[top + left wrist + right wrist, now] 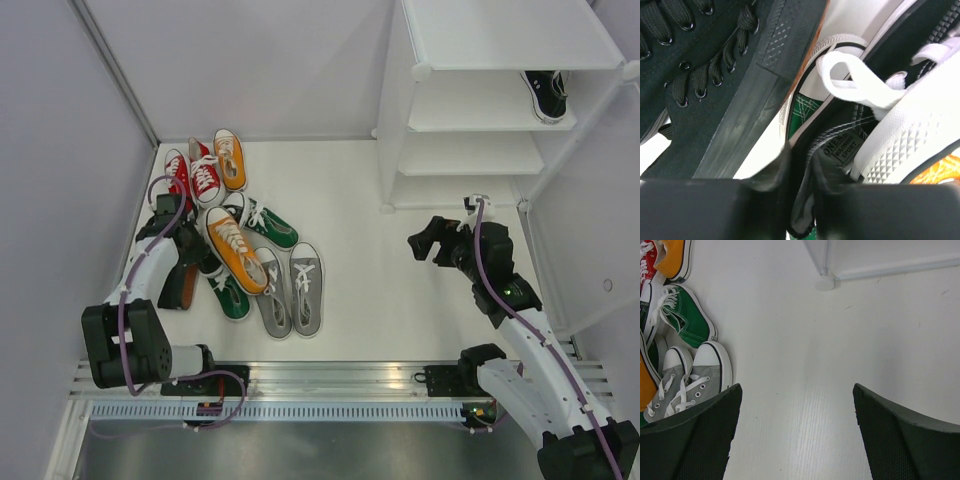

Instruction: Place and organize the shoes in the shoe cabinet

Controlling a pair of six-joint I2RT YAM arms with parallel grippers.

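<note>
The green sneaker (232, 297) looks light and soft, so it should be easy to lift. Its cloth side bends, but the rubber sole is stiff. The best place to grab is the rim by the heel. The left gripper (801, 205) has its two fingers almost together, and I think they pinch a black sneaker's rim. An orange sneaker (235, 250) lies partly on top and may slide off. The shoes (275, 290) are small, with white soles, in red, orange, green, grey and black. They lie in a pile at 9 o'clock on the floor (380, 290). The shoe cabinet (500, 30) stands tall and white at 1 o'clock, with one black sneaker (545, 95) inside. The right gripper (795, 387) hangs wide apart, holding nothing
</note>
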